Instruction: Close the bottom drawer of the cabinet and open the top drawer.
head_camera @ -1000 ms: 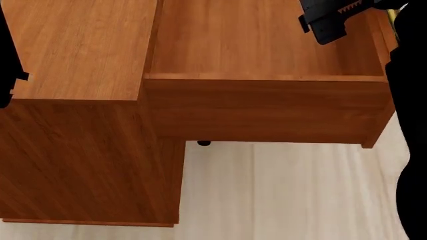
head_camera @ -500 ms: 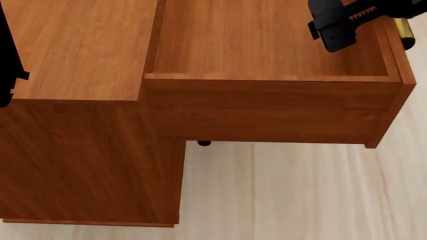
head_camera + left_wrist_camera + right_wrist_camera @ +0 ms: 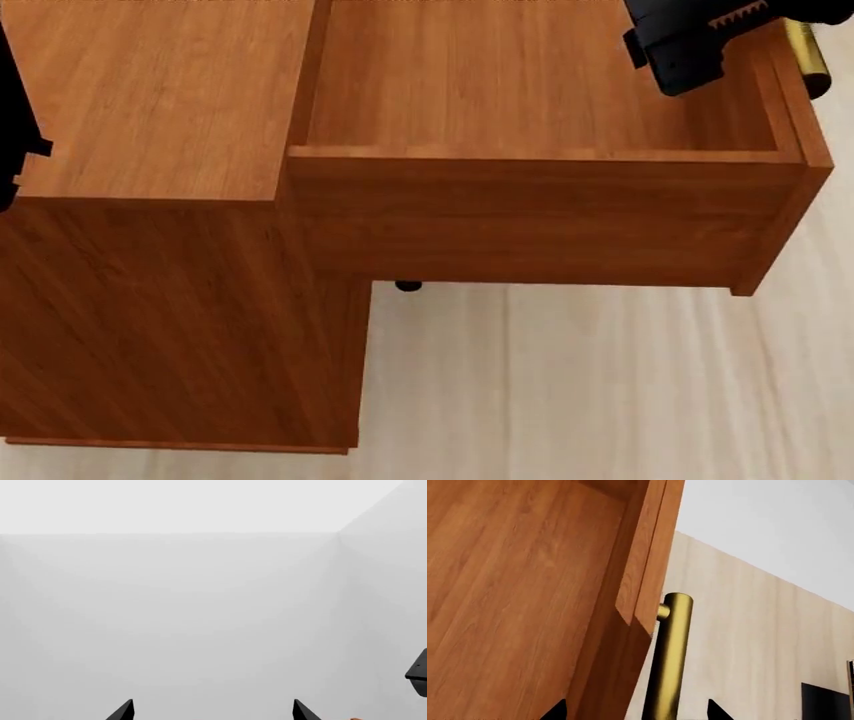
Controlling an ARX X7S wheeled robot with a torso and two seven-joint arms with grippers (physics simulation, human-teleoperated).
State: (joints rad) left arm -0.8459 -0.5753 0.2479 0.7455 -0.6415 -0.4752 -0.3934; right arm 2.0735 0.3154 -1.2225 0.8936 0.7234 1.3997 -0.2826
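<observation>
In the head view I look down on the reddish-brown cabinet (image 3: 160,90). Its top drawer (image 3: 534,100) stands pulled out to the right, and its inside shows nothing. The brass handle (image 3: 803,45) runs along the drawer's front. My right gripper (image 3: 687,45) hovers over the drawer's far right corner. In the right wrist view it is open (image 3: 635,712), with the drawer front (image 3: 640,580) and the brass bar (image 3: 670,660) between its fingertips, and no contact shows. My left gripper (image 3: 213,712) is open, facing blank white walls. The bottom drawer is hidden under the open one.
Pale wooden floor (image 3: 601,390) lies below and to the right of the cabinet. A small dark object (image 3: 407,287) peeks out under the open drawer. My left arm (image 3: 11,130) shows as a dark shape at the left edge, beside the cabinet top.
The dark arm that covered the right edge has left the view, uncovering the drawer front and brass handle. My right gripper drifted slightly right. The drawer has barely moved.
</observation>
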